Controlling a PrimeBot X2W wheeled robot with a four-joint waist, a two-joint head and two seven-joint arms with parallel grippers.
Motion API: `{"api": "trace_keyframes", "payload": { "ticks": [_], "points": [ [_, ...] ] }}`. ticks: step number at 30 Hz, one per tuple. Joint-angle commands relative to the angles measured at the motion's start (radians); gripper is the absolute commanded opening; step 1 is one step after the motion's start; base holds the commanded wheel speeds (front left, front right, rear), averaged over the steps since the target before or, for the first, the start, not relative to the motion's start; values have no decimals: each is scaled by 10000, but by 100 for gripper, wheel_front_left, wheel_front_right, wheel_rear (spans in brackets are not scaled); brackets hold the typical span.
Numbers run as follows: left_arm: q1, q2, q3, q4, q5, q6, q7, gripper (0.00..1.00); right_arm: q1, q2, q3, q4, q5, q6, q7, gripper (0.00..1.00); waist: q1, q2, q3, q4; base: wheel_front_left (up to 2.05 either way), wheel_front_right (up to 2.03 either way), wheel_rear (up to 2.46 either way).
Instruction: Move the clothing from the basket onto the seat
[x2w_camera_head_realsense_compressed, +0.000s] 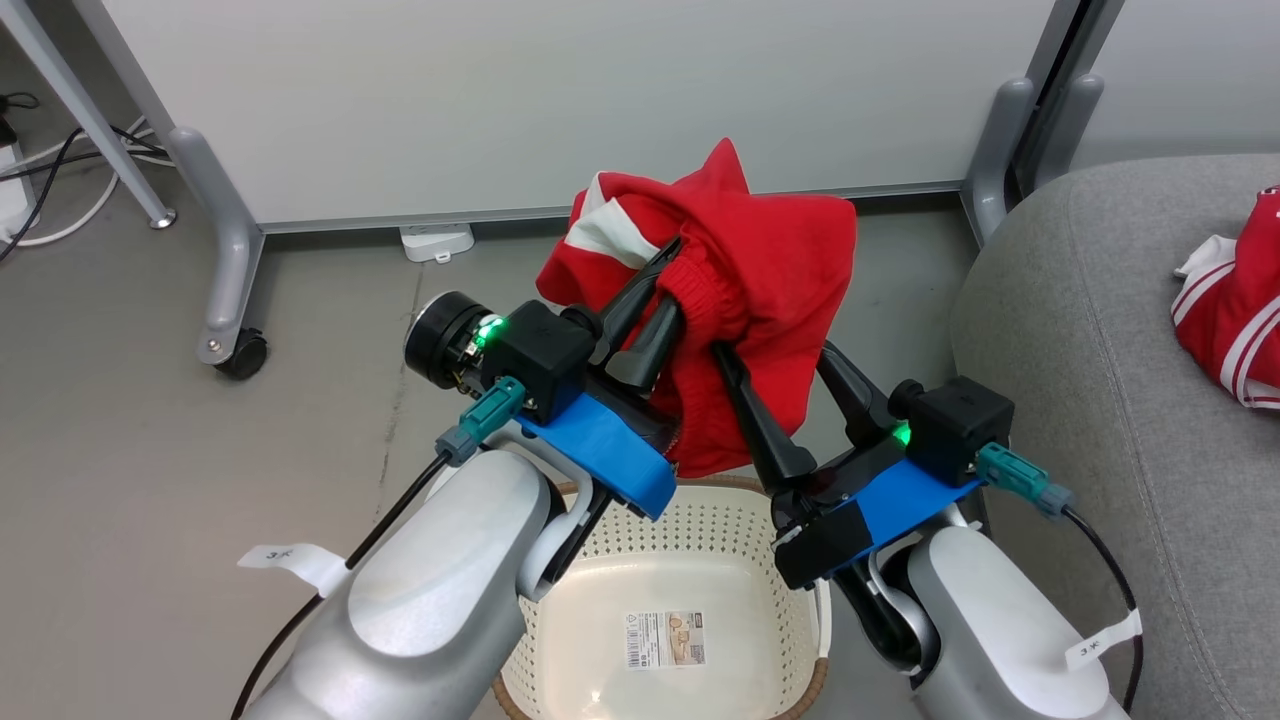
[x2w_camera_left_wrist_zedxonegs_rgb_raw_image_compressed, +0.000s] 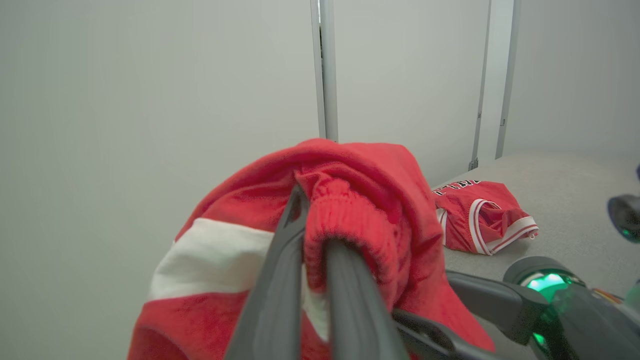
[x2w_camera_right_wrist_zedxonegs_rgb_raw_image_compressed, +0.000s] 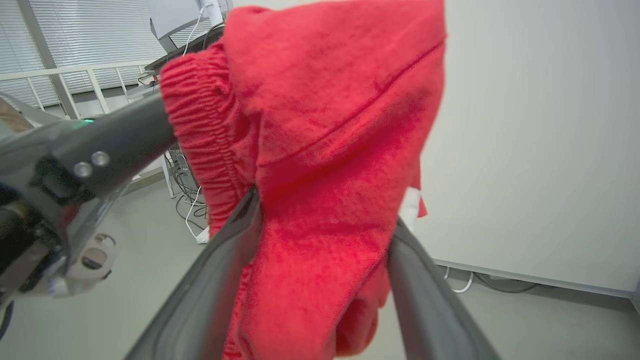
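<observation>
Head view: left claw (x2w_camera_head_realsense_compressed: 672, 278) is pinching the elastic waistband of the red shorts (x2w_camera_head_realsense_compressed: 775, 250), fingers nearly together, at frame centre. Right claw (x2w_camera_head_realsense_compressed: 770, 348) is gaping wide just right of it, shorts cloth bunching between and over its fingers, tips hidden. Shorts are hanging in the air above the basket (x2w_camera_head_realsense_compressed: 720, 520) at bottom centre; label sticker (x2w_camera_head_realsense_compressed: 665, 640) is showing on the basket's bottom. Red jersey (x2w_camera_head_realsense_compressed: 1235, 310) with white trim is lying crumpled on the grey sofa (x2w_camera_head_realsense_compressed: 1080, 330) at the right edge. Left wrist view is showing the same waistband pinch, with the jersey on the sofa at mid right.
</observation>
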Motion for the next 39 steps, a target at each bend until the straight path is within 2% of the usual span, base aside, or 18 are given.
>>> {"api": "trace_keyframes", "payload": {
  "ticks": [1,3,4,5,6,29,30,31,32,39],
  "points": [
    [-122,-15,-19,28,40,-7,-54,0,-208,-42,175,130,227,5,-1,100,0,-1,-10,7,0,0,0],
    [-117,-32,-47,32,40,-9,-75,0,-337,-82,329,220,360,5,-3,100,0,-1,-17,12,0,0,0],
    [-111,-45,-64,34,39,-15,-81,0,-367,-106,380,299,396,5,-3,77,0,-1,-23,16,0,0,0],
    [-104,-53,-80,40,37,-20,-90,0,-393,-108,378,338,433,5,-1,28,0,-1,-30,19,0,0,0],
    [-99,-59,-90,45,27,-29,-99,0,-405,-107,344,356,441,5,-3,0,0,-1,-40,22,0,0,0],
    [47,-3,-219,239,-50,-10,-151,0,-81,0,-20,-133,429,5,-3,0,0,-1,-88,-47,0,0,0],
    [44,1,-230,255,-50,1,-150,20,-81,2,-44,-199,450,5,-1,0,0,-1,-70,-45,0,0,0],
    [35,4,-236,268,-43,16,-151,63,-87,5,-84,-263,471,5,-3,0,0,-1,-50,-41,0,0,0],
    [24,3,-243,293,-30,44,-152,100,-93,5,-134,-309,467,5,-3,0,0,-1,-27,-35,0,0,0],
    [43,49,-344,413,-38,48,-143,100,-75,15,-548,-635,537,5,-3,0,0,-1,95,-20,0,0,0]
  ]
}}
